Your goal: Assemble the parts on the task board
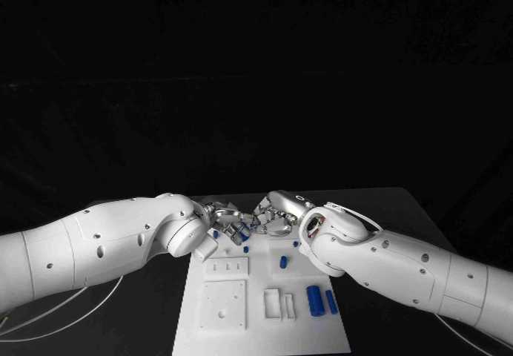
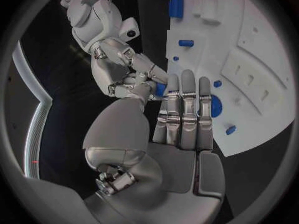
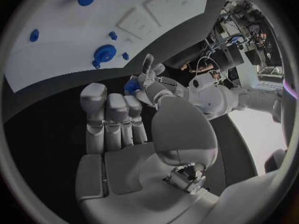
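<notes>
No legible txt, labels, brands or nos. anywhere; task board point(image 1: 224, 326) plain white, no markings readable; blue parts point(image 1: 314, 299) unmarked; arms and hands carry no readable print; background gear in right wrist view too small and blurred to read.

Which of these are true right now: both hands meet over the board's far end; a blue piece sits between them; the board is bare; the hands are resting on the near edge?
1. Left hand and right hand meet over the far end of the white board. True.
2. A small blue piece sits between their fingers. True.
3. The board is bare. False: blue pieces lie on it, including a cylinder.
4. The hands rest on the near edge. False: they are at the far end.
</notes>
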`<state>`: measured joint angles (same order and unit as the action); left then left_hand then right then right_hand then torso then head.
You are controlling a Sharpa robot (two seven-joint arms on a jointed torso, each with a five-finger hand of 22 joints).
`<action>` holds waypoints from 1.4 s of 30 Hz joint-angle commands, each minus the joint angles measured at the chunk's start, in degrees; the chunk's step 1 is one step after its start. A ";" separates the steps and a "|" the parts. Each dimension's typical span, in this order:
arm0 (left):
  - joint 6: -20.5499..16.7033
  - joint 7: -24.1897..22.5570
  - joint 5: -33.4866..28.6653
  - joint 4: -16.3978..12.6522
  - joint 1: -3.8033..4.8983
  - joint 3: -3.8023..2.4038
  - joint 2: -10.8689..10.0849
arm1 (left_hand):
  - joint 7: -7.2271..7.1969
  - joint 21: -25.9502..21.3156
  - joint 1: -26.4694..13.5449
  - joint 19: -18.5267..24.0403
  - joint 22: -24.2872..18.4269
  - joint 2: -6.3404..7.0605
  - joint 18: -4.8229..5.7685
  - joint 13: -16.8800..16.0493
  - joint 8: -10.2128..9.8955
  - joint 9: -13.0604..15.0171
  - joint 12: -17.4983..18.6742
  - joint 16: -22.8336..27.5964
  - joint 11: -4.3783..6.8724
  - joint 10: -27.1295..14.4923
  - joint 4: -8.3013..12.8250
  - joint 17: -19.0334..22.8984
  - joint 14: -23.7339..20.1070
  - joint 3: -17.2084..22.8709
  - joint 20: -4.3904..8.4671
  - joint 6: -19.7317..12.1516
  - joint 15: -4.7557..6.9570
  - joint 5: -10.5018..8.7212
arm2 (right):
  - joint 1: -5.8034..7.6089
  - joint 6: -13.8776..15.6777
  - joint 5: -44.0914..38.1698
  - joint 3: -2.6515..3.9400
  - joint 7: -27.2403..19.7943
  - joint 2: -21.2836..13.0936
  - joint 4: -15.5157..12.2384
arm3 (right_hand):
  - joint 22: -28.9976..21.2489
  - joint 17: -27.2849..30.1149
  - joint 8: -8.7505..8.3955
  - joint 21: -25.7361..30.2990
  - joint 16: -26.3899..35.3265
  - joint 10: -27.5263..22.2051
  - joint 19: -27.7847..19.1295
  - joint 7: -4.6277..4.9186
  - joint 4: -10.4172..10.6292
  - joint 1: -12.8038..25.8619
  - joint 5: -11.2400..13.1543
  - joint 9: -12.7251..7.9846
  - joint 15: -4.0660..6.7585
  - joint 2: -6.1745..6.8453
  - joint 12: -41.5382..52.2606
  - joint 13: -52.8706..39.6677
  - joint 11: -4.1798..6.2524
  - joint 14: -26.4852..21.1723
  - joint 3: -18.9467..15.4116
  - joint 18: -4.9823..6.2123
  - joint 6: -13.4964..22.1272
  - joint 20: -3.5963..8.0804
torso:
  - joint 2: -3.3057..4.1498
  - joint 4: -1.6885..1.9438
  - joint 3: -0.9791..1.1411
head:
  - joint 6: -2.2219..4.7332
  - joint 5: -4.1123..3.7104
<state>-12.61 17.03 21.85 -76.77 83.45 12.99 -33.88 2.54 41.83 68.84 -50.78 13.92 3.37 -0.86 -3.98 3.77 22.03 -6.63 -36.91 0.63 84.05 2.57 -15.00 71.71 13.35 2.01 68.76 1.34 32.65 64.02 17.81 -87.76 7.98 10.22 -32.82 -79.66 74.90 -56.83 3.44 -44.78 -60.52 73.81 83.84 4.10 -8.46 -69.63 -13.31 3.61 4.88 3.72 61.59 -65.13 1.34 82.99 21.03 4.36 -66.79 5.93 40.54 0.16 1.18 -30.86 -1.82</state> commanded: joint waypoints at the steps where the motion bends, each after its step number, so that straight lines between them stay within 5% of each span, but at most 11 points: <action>1: 1.58 -0.69 -0.01 -0.37 0.13 -0.07 0.23 | -1.41 0.81 0.76 0.35 0.50 -0.95 0.86 -0.09 0.30 13.09 -0.58 -0.65 0.34 2.27 0.96 -0.20 0.04 0.41 0.34 1.38 0.50 1.17 | -0.01 -0.81 0.15 -0.01 -0.10 -0.10 0.07 | 5.24 0.02 0.13 0.29 0.17 -0.09 0.91 -0.02 -0.02 -0.45 0.24 0.07 0.38 -0.16 -0.13 -0.02 0.27 -0.09 -0.04 -0.05 -0.40 0.37 | 0.02 -0.02 0.00 | 0.02 -0.04; 9: 1.06 -0.77 -0.06 -0.24 0.13 -0.07 0.24 | -1.46 4.77 0.16 2.21 3.12 -2.02 0.86 -0.28 0.02 16.76 -3.10 -2.63 0.66 2.38 3.41 -0.71 -0.04 1.45 1.07 2.17 1.02 1.72 | -0.01 -1.00 0.30 -0.06 -0.27 -0.14 0.06 | 5.23 0.08 0.12 0.33 0.24 -0.16 0.90 0.00 -0.04 -0.43 0.28 0.07 0.37 -0.14 -0.22 0.05 0.25 -0.11 -0.14 -0.06 -0.33 0.36 | -0.02 0.03 0.03 | -0.01 -0.14; 17: 0.91 -0.42 -0.08 -0.15 0.13 -0.07 0.30 | -2.10 7.35 -0.88 2.48 4.64 -2.17 0.86 -1.23 0.03 17.33 -7.01 -5.46 1.34 2.57 4.86 -1.87 0.55 1.89 1.87 4.35 1.80 3.01 | -0.01 -0.56 0.34 -0.10 -0.12 -0.19 0.11 | 5.20 0.13 0.10 0.52 0.32 -0.28 0.85 0.14 -0.01 -0.28 0.25 0.03 0.31 0.13 -0.39 0.18 0.17 -0.12 -0.50 -0.03 0.23 0.33 | 0.00 -0.03 0.04 | 0.02 -0.20; 21: 0.72 -0.11 -0.09 -0.09 0.13 -0.07 0.31 | -2.33 8.56 -1.59 2.70 5.34 -2.20 0.86 -1.72 0.00 17.66 -8.61 -7.06 1.60 2.67 5.73 -2.63 0.42 2.19 2.21 5.16 2.12 3.95 | -0.01 0.30 0.57 -0.12 0.00 -0.26 0.13 | 4.99 0.66 0.19 1.37 0.89 -0.87 0.75 1.59 0.87 0.55 -0.65 -0.04 -0.22 2.13 -1.50 1.17 -0.69 -0.23 -3.07 0.21 5.56 0.00 | 0.00 -0.02 0.06 | 0.06 -0.25; 23: 0.55 0.03 -0.08 -0.05 0.13 -0.07 0.32 | -2.49 9.01 -2.05 2.90 5.59 -2.32 0.86 -1.88 0.03 17.69 -9.17 -7.58 1.74 2.66 6.15 -2.87 0.45 2.31 2.27 5.57 2.21 4.05 | -0.01 0.65 0.68 -0.13 0.04 -0.33 0.13 | 4.91 0.93 0.15 1.97 1.11 -1.22 0.79 2.16 2.25 -0.83 -0.54 -0.01 -0.62 2.14 -1.94 1.77 -1.06 -0.22 -6.15 0.67 7.46 -0.55 | 0.00 0.00 0.06 | 0.03 -0.28; 31: 0.30 0.62 0.39 0.16 0.13 -0.06 0.29 | -2.80 9.81 -2.71 2.94 5.93 -2.62 0.86 -2.40 -0.01 17.51 -10.81 -8.58 2.01 2.70 6.98 -3.66 0.69 2.37 2.47 6.69 2.48 4.27 | -0.02 2.30 1.07 -0.17 -0.04 -0.87 -0.11 | 4.84 1.53 0.01 3.11 1.60 -1.87 0.93 2.45 4.13 -2.54 -0.11 -0.16 -0.79 2.45 -2.51 3.01 -1.38 -0.39 -9.52 0.90 11.44 -0.82 | 0.01 0.06 0.08 | -0.08 -0.23; 42: 0.27 1.94 1.91 0.59 0.13 -0.05 0.03 | -3.07 10.55 -3.41 2.78 6.19 -2.80 0.86 -2.77 0.00 17.37 -12.21 -9.04 2.30 2.76 7.75 -4.26 1.23 2.34 2.75 7.54 2.75 4.60 | -0.62 4.77 2.42 -0.19 -1.25 -3.57 -1.59 | 4.73 2.08 -0.03 4.24 2.06 -2.27 1.05 2.46 5.95 -3.29 -1.91 -0.19 -0.85 2.81 -2.77 3.89 -1.45 -0.48 -13.77 0.98 12.46 -0.89 | 0.01 0.08 0.05 | -0.24 0.05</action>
<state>-12.65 18.23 22.73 -76.19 83.45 12.99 -33.88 4.42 52.05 65.40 -47.82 20.05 0.93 -0.86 -6.70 3.61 22.03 -18.63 -45.72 2.29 84.41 8.86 -19.24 72.89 14.59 4.44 70.63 3.90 37.09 63.51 20.87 -86.11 7.80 9.97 -36.19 -80.97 74.94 -54.79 3.48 -40.80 -58.68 71.96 84.04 6.68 -2.45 -72.57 -15.10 3.51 4.41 6.34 59.19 -61.32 -0.10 82.51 7.45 4.34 -54.37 5.30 40.54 0.21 1.25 -31.05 -1.86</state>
